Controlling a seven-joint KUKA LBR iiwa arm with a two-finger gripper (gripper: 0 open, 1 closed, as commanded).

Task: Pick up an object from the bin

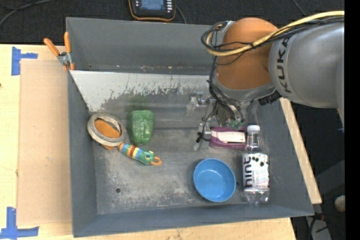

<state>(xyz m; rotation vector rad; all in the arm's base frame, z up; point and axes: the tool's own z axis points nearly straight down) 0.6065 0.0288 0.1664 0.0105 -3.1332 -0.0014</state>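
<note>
In the camera view my gripper [206, 133] hangs low over the floor of the bin [169, 48], toward its 3 o'clock side. I cannot tell how far the gripper is open, or whether it has anything. At its 3 o'clock, just beside it, lies a flat purple-and-white pack [228, 137], with a clear bottle [255, 171] next to that and a blue bowl [214, 180] near 6 o'clock. I judge this to be the reach-in step, with nothing lifted yet. Next I would centre over the pack, close on it and rise clear of the bottle.
</note>
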